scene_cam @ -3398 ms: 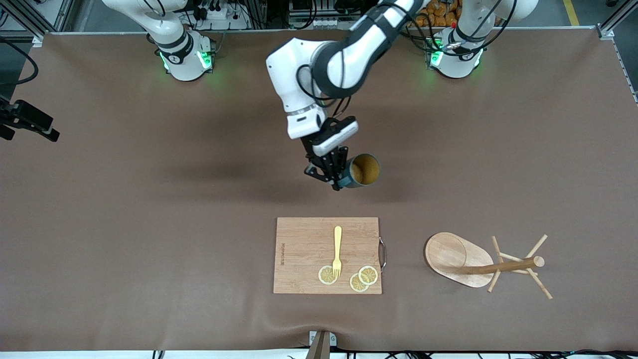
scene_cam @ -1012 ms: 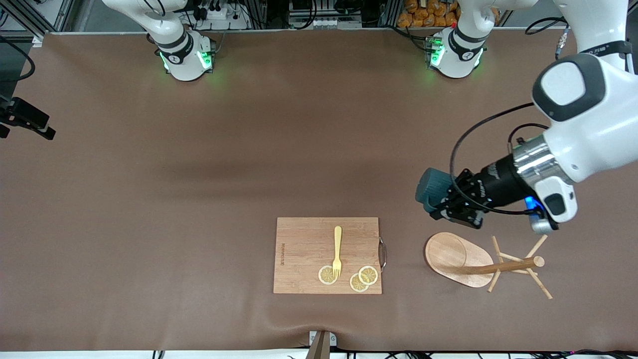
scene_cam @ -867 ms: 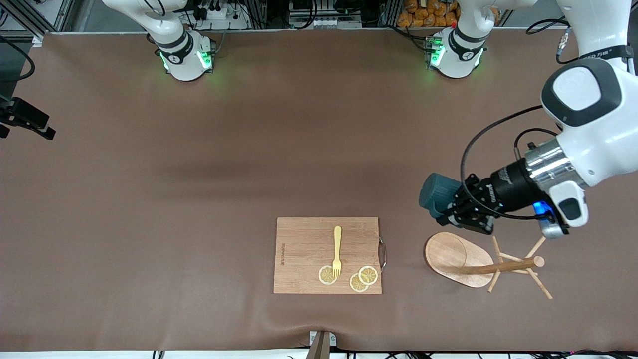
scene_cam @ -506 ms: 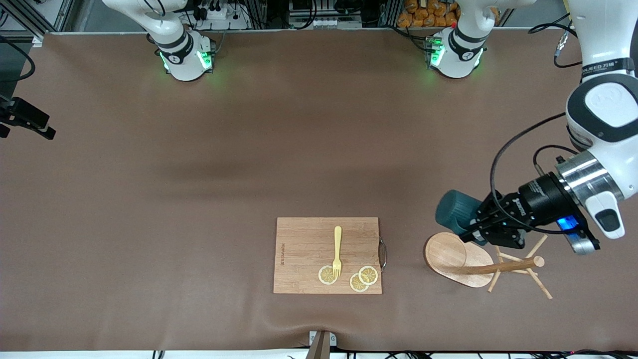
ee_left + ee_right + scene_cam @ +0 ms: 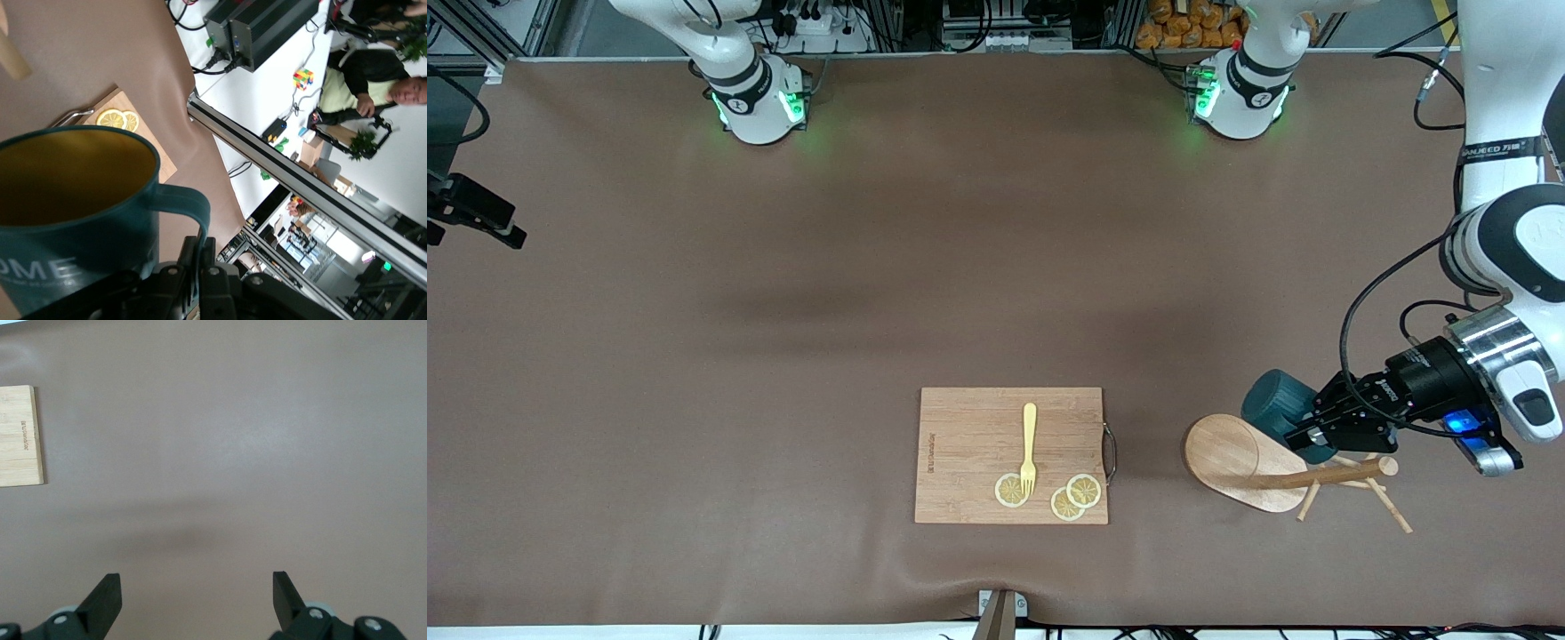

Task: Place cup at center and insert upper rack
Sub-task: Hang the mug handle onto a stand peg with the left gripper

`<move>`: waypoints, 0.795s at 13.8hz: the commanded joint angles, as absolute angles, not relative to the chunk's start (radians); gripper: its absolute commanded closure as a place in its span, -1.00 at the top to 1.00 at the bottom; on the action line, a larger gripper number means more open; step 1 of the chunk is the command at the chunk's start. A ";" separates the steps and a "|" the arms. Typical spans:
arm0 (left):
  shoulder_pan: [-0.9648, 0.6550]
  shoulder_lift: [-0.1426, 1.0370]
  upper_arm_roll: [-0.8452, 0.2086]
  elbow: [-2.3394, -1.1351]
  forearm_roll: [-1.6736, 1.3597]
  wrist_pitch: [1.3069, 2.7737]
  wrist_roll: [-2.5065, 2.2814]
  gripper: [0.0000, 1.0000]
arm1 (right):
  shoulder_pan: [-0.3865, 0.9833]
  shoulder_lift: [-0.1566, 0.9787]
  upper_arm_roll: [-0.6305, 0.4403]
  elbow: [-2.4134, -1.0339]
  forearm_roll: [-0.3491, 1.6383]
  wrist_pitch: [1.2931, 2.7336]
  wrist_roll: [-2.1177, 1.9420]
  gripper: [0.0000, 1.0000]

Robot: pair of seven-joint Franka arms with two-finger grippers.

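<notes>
Cup (image 5: pixel 1277 405) hung rigid by its handle in left gripper (image 5: pixel 1316 433) fingers above upper rack (image 5: pixel 1240 455); right gripper (image 5: pixel 193 600) fingers spread, waiting.

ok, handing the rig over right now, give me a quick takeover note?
Left end effector: shut on the handle of the dark teal ribbed mug, held tilted in the air over the light wooden mug tree, just above its pole and pegs.
Right end effector: open, empty, waiting over bare table.
Mug tree stands toward the left arm's end of the table, beside the rectangular wooden cutting board.
Done: mug picked up.
Left: hang it on an upper peg, release.
</notes>
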State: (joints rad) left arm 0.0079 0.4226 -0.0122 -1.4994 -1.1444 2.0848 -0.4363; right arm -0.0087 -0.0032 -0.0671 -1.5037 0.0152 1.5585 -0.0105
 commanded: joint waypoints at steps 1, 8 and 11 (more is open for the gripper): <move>0.031 0.400 -0.026 -1.529 -1.239 2.080 -0.359 -1.00 | -0.014 -0.018 -0.066 -1.513 0.012 1.554 -0.008 1.00; 0.043 0.411 -0.025 -1.572 -1.350 2.117 -0.338 -1.00 | -0.015 -0.018 -0.066 -1.516 0.014 1.552 -0.006 1.00; 0.041 0.408 -0.025 -1.597 -1.420 2.173 -0.290 -1.00 | -0.014 -0.018 -0.066 -1.516 0.014 1.552 -0.006 1.00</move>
